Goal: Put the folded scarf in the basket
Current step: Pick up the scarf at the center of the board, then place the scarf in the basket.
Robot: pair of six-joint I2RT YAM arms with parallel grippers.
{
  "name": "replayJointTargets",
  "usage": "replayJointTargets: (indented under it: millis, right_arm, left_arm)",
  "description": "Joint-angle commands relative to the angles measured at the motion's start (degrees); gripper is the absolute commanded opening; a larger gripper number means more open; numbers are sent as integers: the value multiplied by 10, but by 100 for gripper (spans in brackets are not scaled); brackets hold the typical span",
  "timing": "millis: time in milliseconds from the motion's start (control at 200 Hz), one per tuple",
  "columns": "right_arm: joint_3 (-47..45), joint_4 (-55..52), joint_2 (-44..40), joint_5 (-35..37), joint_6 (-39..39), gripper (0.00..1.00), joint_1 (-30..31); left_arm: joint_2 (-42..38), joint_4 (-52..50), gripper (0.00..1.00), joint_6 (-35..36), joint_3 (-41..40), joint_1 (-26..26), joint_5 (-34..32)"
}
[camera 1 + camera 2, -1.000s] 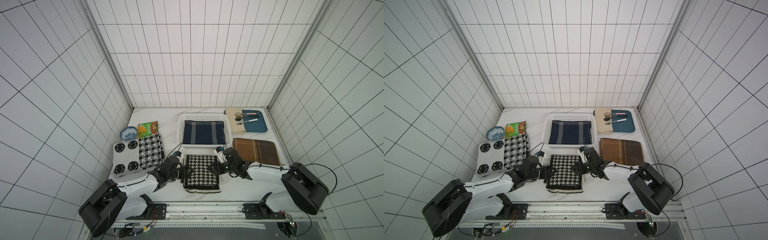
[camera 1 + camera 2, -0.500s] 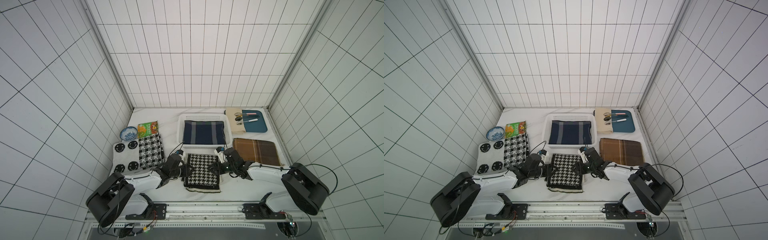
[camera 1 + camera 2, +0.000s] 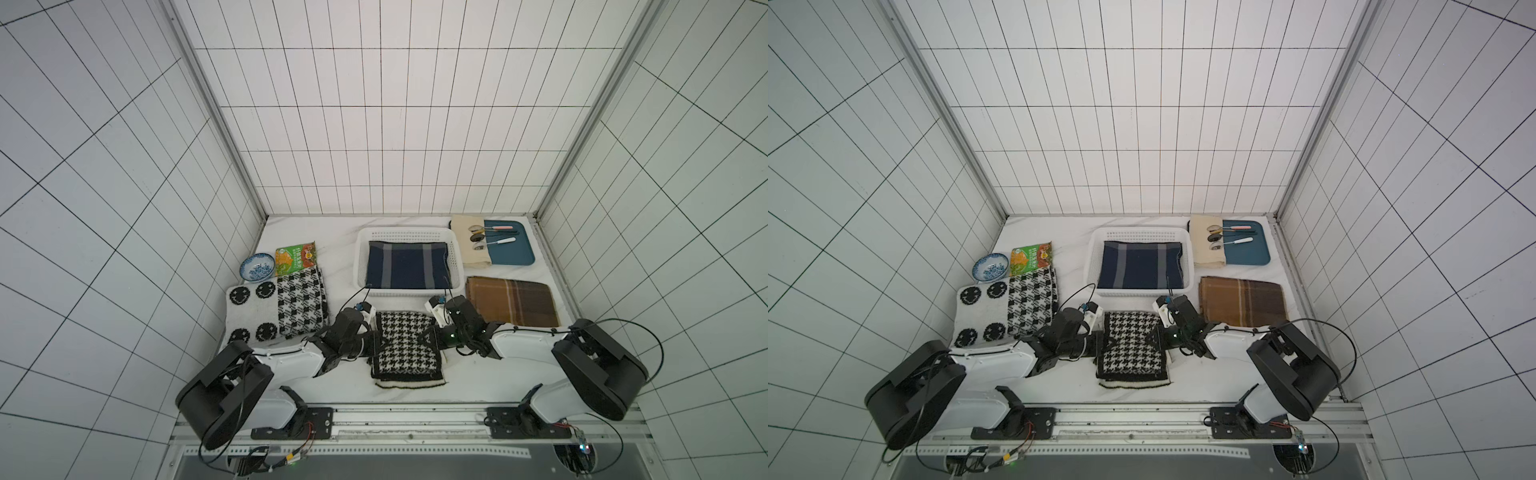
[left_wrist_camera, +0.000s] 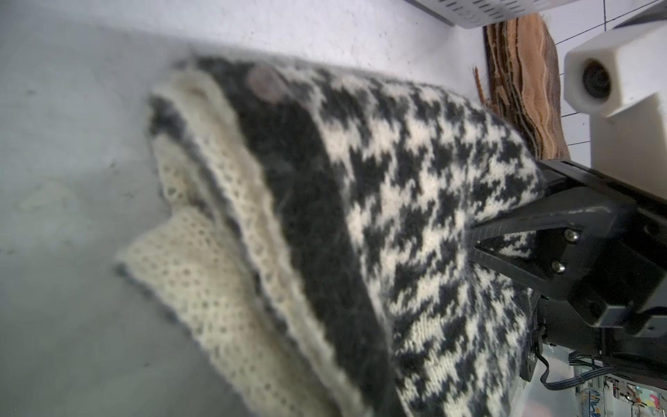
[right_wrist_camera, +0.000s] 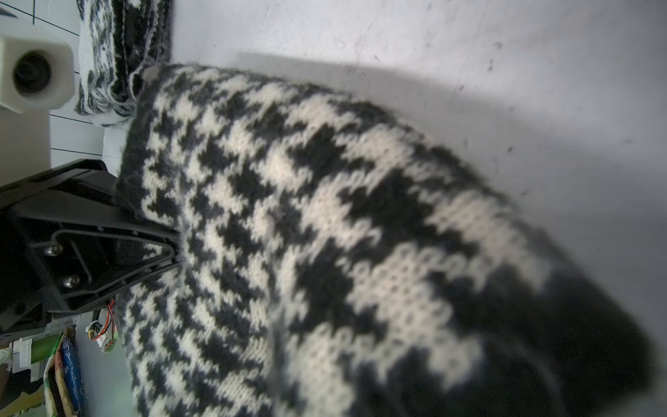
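Houndstooth scarf (image 3: 405, 351) lies near-centre on the bench (image 3: 340, 266), long axis running near to far. I have the left tool (image 3: 372, 344) and the right tool (image 3: 435, 336) clamped on its opposite side edges. Just beyond it is the basket (image 3: 360, 266), holding a navy cloth (image 3: 405, 264). To my eye, the near rim needs clearing.

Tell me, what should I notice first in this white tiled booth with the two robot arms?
The black-and-white houndstooth scarf at the front middle of the table stands out, pinched from either side by the left pincer and the right pincer, both shut on it. Just behind it sits the white basket, already holding a folded navy striped cloth.
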Motion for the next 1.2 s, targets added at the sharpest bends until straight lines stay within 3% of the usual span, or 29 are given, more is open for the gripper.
replayJointTargets:
  millis: [0, 220, 370, 495, 595, 700, 884, 1069, 1194]
  right_arm:
    - [3, -57, -33, -8, -18, 0, 6]
    - [45, -188, -150, 39, -50, 0, 14]
    - [110, -291, -222, 78, -73, 0, 13]
    - [193, -360, -225, 88, -108, 0, -1]
    - [279, -408, -183, 90, -140, 0, -27]
    - [365, -444, -122, 85, -173, 0, -63]
    - [488, -473, 17, 83, -229, 0, -124]
    - [629, -499, 187, 76, -239, 0, -177]
    - [675, -499, 265, 70, -245, 0, -191]
  left_arm:
    - [-40, -12, 0, 6, 10, -21, 4]
    - [-144, -127, 0, 19, 82, -90, -95]
    - [-170, -177, 0, 23, 139, -90, -138]
    - [-158, -177, 0, 24, 195, -85, -155]
    - [-131, -208, 0, 48, 269, -74, -186]
    - [-79, -212, 0, 57, 328, -28, -207]
    - [81, -187, 0, 40, 426, 78, -107]
    - [209, -143, 0, 50, 502, 100, -120]
    - [273, -149, 0, 69, 546, 110, -137]
